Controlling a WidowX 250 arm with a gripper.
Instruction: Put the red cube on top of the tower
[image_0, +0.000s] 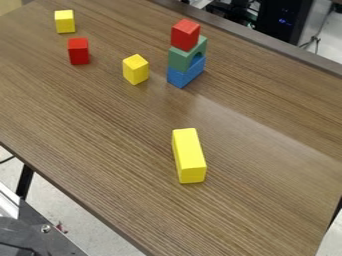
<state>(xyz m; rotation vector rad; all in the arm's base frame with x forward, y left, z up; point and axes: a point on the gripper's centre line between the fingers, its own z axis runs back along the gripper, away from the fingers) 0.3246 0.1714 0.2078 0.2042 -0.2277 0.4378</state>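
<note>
A tower stands toward the back of the table, right of centre in the camera view. Its base is a blue rectangular block (186, 75), with a green arch block (185, 56) resting on it. On the tower's top sits one red cube (185, 34), at the left part of the green block. A second red block (79, 51) stands on the tabletop at the upper left, apart from the tower.
Yellow blocks stand at the upper left (65, 21) and just left of the tower (135, 69). A long yellow block (189, 156) lies near the middle of the brown table (100, 145). The table's near edge runs diagonally across the lower left.
</note>
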